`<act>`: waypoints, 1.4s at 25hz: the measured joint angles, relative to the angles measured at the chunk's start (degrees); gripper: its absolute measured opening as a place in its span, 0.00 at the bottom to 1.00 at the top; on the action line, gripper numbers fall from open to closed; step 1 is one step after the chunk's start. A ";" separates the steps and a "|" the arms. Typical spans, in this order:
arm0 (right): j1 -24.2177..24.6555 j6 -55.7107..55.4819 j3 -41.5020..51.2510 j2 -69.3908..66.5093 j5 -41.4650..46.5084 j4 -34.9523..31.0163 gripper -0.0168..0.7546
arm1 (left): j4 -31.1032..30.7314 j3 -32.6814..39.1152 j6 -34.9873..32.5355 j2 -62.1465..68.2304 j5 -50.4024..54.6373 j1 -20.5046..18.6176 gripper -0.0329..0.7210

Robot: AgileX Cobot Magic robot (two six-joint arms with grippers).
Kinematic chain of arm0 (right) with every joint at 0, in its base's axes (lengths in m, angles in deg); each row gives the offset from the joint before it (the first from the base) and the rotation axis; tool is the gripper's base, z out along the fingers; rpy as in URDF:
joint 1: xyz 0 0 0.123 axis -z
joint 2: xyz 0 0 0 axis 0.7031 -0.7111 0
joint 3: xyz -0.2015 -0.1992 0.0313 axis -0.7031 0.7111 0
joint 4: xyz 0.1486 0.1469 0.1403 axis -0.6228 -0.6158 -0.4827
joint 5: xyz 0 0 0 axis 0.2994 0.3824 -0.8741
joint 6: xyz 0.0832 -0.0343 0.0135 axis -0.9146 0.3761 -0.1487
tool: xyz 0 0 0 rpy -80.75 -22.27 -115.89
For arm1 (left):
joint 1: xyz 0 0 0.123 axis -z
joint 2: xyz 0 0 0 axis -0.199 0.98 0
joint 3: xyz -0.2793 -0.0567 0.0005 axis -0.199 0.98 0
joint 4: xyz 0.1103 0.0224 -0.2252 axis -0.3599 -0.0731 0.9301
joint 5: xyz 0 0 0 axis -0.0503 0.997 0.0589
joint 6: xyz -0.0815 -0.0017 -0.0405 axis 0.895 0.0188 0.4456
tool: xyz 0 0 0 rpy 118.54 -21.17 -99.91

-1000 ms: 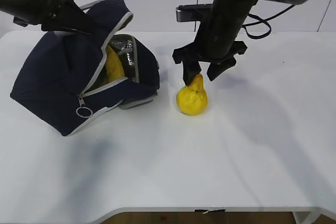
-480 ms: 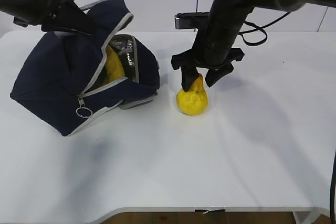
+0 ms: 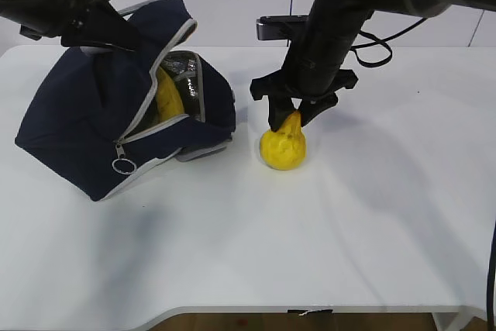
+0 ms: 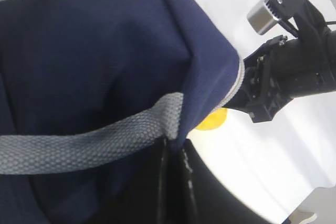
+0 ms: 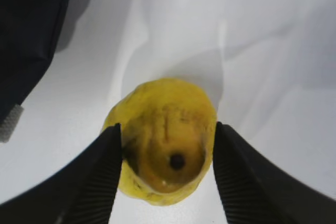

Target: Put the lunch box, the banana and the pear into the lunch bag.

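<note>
The navy lunch bag (image 3: pixel 85 122) lies tilted at the left with its zipper open. My left gripper (image 3: pixel 89 36) is shut on its top flap and holds it up; in the left wrist view (image 4: pixel 173 153) the jaws pinch the blue fabric beside a grey strap. The banana (image 3: pixel 167 97) shows inside the opening. The lunch box is hidden. The pear (image 3: pixel 283 145) stands upright on the table right of the bag. My right gripper (image 3: pixel 293 114) comes down over its neck. In the right wrist view (image 5: pixel 167 156) both fingers stand open on either side of the pear (image 5: pixel 163 129).
The bag's zipper pull ring (image 3: pixel 123 165) hangs at the front of the opening. The white table (image 3: pixel 372 215) extends to the right and front. The right arm's cable (image 3: pixel 380 44) hangs behind the pear.
My right gripper's fingers have closed in on the pear's neck, from wide apart to a little less wide. The pear has not moved. The left gripper and the bag have not moved.
</note>
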 joint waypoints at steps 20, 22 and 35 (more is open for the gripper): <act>0.00 -0.10 -7.02 -0.27 8.64 -0.13 0.41 | -2.46 0.00 0.00 0.00 0.23 0.00 0.04; 0.00 -0.10 -9.45 -0.27 9.35 -0.28 0.41 | -4.96 0.00 1.29 0.00 0.36 0.00 0.04; 0.00 7.96 -17.66 -0.27 10.33 -23.41 0.41 | -4.29 0.00 4.22 -0.66 1.22 -4.45 0.04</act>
